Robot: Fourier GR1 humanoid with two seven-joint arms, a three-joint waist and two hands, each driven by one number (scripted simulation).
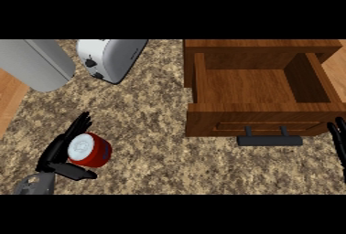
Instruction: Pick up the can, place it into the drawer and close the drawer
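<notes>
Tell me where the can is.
In the head view's lower left, the red can sits beside the left hand on the counter.

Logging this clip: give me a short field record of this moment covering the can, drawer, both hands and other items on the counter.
can: red can standing upright on the counter, pale end up
left hand: left hand open beside the can
drawer: wooden drawer open, nothing visible inside, black handle at front
right hand: right hand at the view's right edge, fingers straight, resting
other: toaster; grey appliance
</notes>
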